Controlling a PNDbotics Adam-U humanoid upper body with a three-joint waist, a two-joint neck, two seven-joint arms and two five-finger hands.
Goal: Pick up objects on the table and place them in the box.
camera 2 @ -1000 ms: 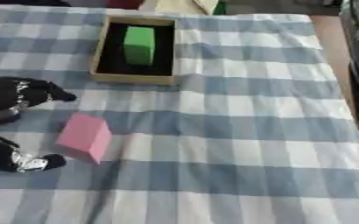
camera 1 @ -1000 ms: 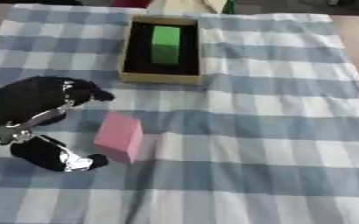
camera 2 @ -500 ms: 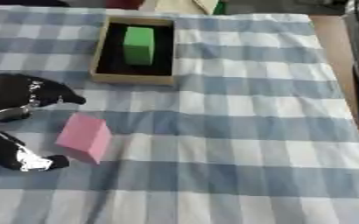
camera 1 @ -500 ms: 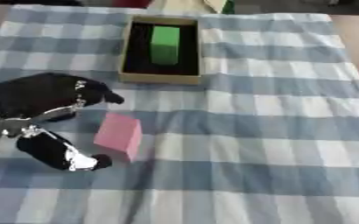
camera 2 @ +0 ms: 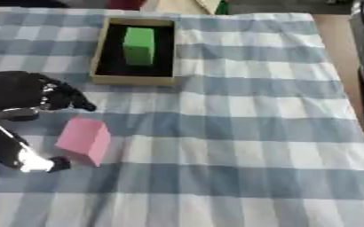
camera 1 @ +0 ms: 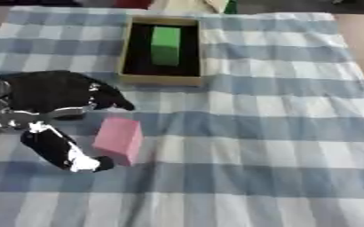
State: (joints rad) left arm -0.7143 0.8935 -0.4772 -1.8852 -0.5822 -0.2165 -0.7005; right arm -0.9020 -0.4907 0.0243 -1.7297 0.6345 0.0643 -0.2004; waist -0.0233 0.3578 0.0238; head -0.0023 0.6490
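As the green block [camera 1: 166, 45] sits boxed [camera 1: 159, 79] at upper centre, your left hand [camera 1: 53, 95] brackets the pink block [camera 1: 119, 138] at lower left, fingers and thumb apart, ready to close.

Tabletop [camera 1: 278, 133] covered by blue-and-white checked cloth [camera 1: 255, 102]. Bare brown surface [camera 1: 362, 40] exposed right of cloth. Even, diffuse light.

Both eye views look steeply down from the head, facing twelve o'clock. They share the checked cloth [camera 1: 278, 128] and box [camera 2: 100, 77]; the right eye's frame probably reaches further toward three o'clock.
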